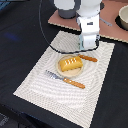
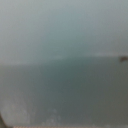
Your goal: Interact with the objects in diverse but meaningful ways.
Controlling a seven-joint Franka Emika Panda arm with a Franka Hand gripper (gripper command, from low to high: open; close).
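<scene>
Starting at the near edge of the counter (image 1: pixel 15 30), you have a pale striped placemat (image 1: pixel 45 87) spread across the dark surface. On it, closest to the camera, lies a fork (image 1: pixel 65 79) with an orange handle. Just beyond the fork sits the bread loaf (image 1: pixel 70 63), yellow-orange and scored, resting on a small pale plate (image 1: pixel 66 73). A second orange handle, likely the knife (image 1: pixel 89 58), pokes out on the exterior view's right of the loaf.

Farther back, the arm stands over the mat's far edge, and your claw (image 1: pixel 90 45) hangs low beyond the loaf, apart from it. You cannot tell how its jaws stand: the arm's own white body hides them, and the wrist view is only a grey blur. A grey pot (image 1: pixel 123 18) sits on a brown board (image 1: pixel 62 19) at the back, left of the arm.

Judging by this, you cannot say whether you have grasped something. If you have, next you would set down the held thing, then open the claw; if not, the loaf looks like the handiest target, and you would bring the claw nearer and over it, then lower squarely.
</scene>
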